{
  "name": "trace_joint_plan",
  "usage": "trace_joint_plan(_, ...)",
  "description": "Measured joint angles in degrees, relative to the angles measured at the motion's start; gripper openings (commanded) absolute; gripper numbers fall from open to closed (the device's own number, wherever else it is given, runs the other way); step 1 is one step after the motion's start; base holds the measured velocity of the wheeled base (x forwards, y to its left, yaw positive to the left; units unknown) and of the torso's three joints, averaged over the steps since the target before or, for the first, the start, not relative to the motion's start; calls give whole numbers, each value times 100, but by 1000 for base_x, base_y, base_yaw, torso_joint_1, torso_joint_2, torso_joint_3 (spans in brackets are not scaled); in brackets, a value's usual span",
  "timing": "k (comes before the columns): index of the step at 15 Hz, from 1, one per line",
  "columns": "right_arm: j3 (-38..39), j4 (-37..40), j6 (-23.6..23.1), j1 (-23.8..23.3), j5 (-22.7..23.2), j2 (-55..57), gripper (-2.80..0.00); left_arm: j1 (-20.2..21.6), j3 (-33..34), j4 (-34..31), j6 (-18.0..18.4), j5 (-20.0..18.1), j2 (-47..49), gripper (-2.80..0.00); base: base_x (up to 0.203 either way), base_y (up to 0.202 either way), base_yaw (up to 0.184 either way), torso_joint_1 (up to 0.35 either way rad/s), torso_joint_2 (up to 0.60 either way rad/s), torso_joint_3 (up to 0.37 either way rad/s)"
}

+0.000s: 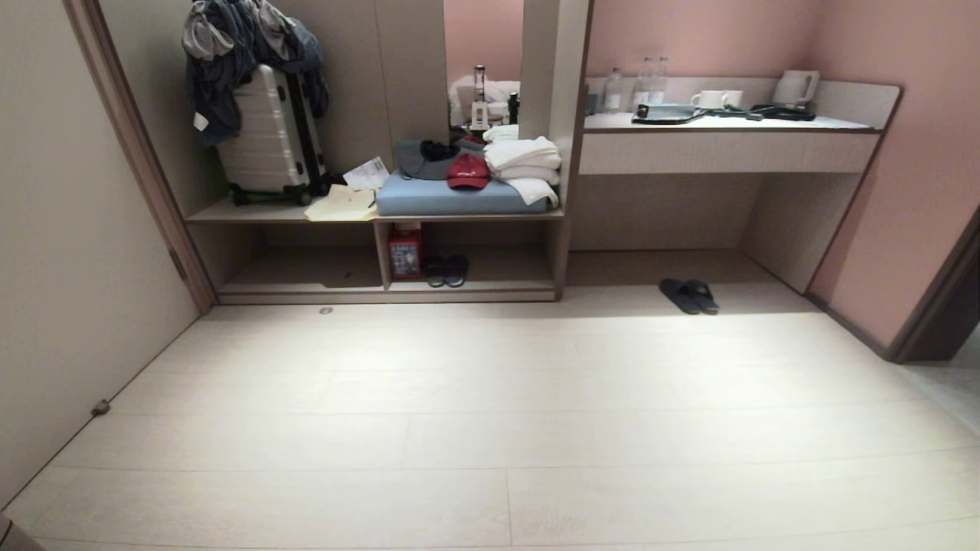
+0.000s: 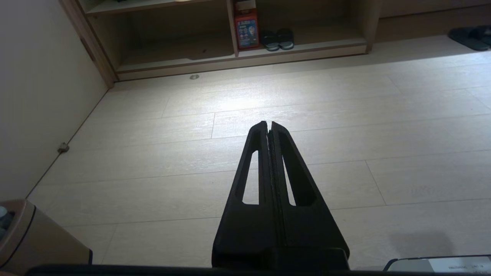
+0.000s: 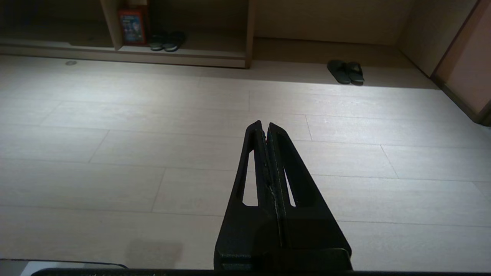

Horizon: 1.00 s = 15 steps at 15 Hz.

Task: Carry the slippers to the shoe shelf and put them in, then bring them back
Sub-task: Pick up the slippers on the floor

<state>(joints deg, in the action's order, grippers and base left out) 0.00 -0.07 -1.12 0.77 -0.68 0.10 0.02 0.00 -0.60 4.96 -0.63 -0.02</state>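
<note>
The slippers, a plain dark pair, lie side by side on the pale floor under the desk counter, right of the built-in unit; they also show in both wrist views. The shoe shelf is the low open cubby left of them, across an upright panel. Neither arm shows in the head view. My left gripper and right gripper hang over bare floor far from the slippers, each with its jaws pressed together and nothing between them.
Another dark pair with pale sole edges and a red box stand in the cubby. Above are a suitcase, cushion, cap and towels. The desk counter carries a kettle and cups. A wall runs along the left, with a doorstop.
</note>
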Motion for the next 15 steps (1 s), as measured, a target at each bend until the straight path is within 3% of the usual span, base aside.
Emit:
trace_joint_plan(13,0,-2,-59,-2,16,0,-280,-2,0,-9,12,11,0,-280,0,0,0,0,0,0)
trace_joint_plan(15,0,0,-59,0,11,0,-280,-2,0,-2,-1,10,0,-280,113,0,-2,2,-2,6)
